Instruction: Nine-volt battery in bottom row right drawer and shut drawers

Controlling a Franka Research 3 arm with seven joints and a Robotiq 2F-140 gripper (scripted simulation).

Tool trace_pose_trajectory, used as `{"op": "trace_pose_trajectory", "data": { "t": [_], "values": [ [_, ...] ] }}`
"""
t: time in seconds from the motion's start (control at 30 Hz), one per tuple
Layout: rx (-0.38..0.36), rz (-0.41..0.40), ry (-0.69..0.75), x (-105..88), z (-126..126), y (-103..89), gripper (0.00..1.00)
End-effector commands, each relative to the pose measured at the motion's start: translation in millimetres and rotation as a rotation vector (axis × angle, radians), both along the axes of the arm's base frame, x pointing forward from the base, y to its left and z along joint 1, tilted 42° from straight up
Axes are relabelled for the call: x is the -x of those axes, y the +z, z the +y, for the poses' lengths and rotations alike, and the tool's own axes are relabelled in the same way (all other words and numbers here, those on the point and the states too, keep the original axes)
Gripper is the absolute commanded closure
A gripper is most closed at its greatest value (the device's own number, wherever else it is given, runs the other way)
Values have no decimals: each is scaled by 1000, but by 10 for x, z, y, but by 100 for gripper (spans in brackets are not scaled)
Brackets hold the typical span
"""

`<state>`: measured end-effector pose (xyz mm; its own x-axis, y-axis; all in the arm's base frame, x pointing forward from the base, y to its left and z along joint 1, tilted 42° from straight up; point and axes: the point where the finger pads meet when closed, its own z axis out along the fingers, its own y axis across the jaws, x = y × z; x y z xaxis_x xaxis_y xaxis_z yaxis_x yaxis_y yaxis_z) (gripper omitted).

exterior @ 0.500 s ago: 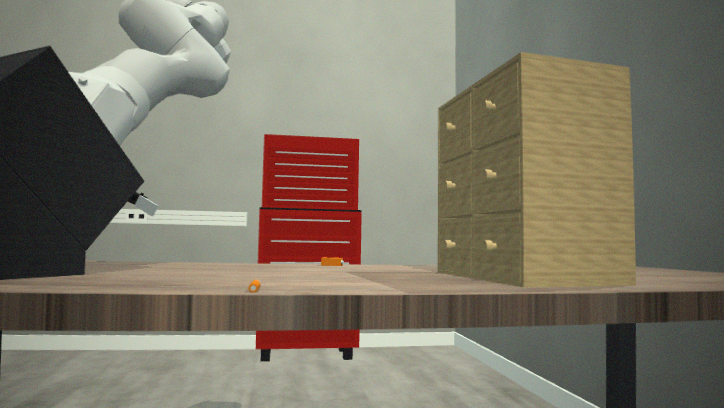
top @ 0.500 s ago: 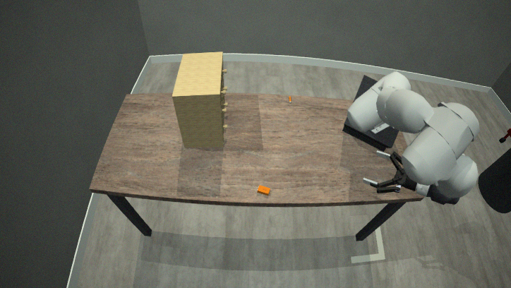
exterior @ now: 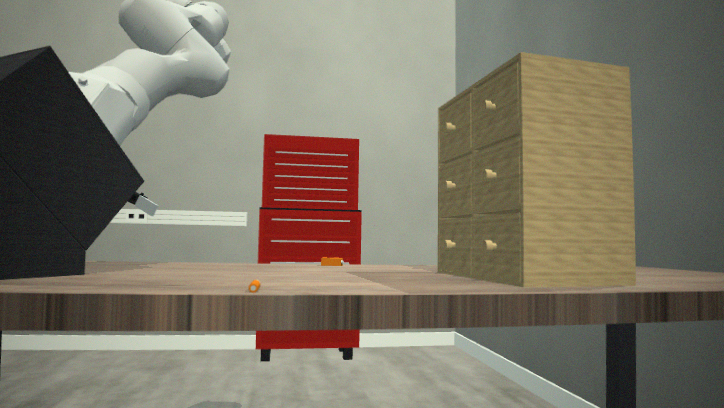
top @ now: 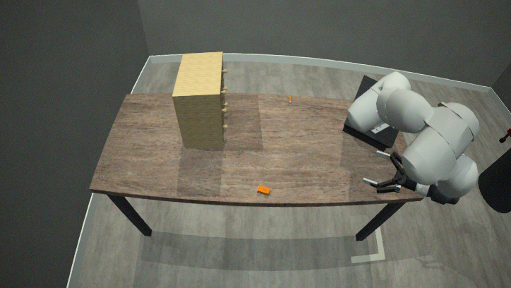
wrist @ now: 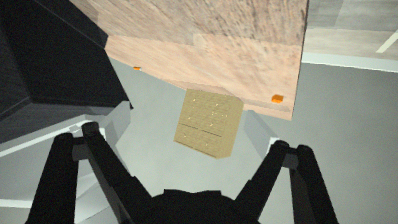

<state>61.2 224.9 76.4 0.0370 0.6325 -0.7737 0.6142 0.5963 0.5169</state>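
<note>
The black gripper (top: 373, 168) (wrist: 189, 115) has its pale fingers (top: 383, 154) (exterior: 146, 203) wide apart, with nothing between them. They hang over the right end of the brown wooden surface (top: 303, 142) (exterior: 151, 278) (wrist: 225, 60), pointing left.

The orange rectangular nine-volt battery (top: 263, 189) (exterior: 331, 261) (wrist: 277, 98) lies flat by the near edge, well apart from the fingers — to their left, lower and somewhat nearer. Its long axis runs roughly left to right, the right end angled slightly nearer; a pale end faces the chest side. With one arm, the reach likely goes left and down, the fingers turned to close across the short width.

The tan wooden six-drawer chest (top: 200, 75) (exterior: 577, 172) (wrist: 207, 120) stands upright at left, all drawers shut, fronts facing right. The target, its bottom-right drawer (exterior: 506, 263), is in the far column. The small orange cylinder (top: 289, 99) (exterior: 254, 285) (wrist: 136, 68) near the far edge should stay put.

No brand or label is readable — the battery's faint top marks are too small.

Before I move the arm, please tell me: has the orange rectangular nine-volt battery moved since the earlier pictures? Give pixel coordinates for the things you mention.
No. In the top view, the battery (top: 263, 190) (exterior: 331, 261) (wrist: 277, 99) lies at the same spot beside the long edge of the brown wooden table (top: 303, 171) (exterior: 151, 311) (wrist: 225, 55).
</note>
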Motion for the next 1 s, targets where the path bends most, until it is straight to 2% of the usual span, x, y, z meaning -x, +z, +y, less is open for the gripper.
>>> {"op": "trace_pose_trajectory", "data": {
  "t": [0.0, 0.3, 0.6, 0.8, 0.97],
  "values": [
    [0, 0, 0, 0, 0, 0, 0],
    [-8, 1, -6, -5, 20, 7, 0],
    [-52, 6, -37, -36, 121, 44, 0],
    [-133, 13, -97, -107, 308, 125, 0],
    [-239, 19, -176, -228, 544, 255, 0]
  ]
}}
